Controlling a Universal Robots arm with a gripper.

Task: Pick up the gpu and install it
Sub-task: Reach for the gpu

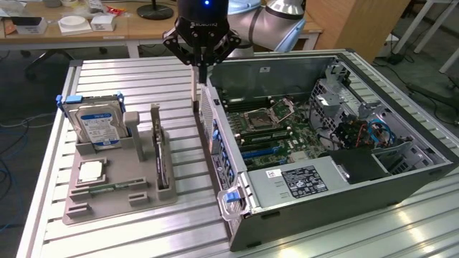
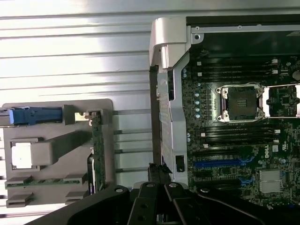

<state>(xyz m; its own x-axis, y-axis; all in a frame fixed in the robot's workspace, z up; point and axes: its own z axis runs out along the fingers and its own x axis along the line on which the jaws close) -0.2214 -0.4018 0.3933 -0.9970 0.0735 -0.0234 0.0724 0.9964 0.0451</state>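
Note:
The gpu [image 1: 159, 153] stands edge-on as a thin dark card in a slot of the grey holder tray [image 1: 118, 207], at the exterior view's left of the open computer case [image 1: 401, 177]. In the wrist view the gpu [image 2: 97, 150] is a narrow dark-green strip on the tray [image 2: 56, 110]. My gripper [image 1: 202, 63] hangs above the case's near back corner, up and to the right of the gpu, apart from it. Its fingers are shut with nothing between them. The gripper [image 2: 157, 199] sits over the case wall in the wrist view.
A hard drive [image 1: 97, 121] with a blue-white label stands at the tray's back, with a processor chip [image 1: 91, 171] and a green memory stick [image 1: 107, 188] in front. The case's motherboard [image 1: 269, 123] lies exposed with a blue card slot [image 2: 220, 164]. The slatted metal table [image 1: 129, 75] drops off on the left.

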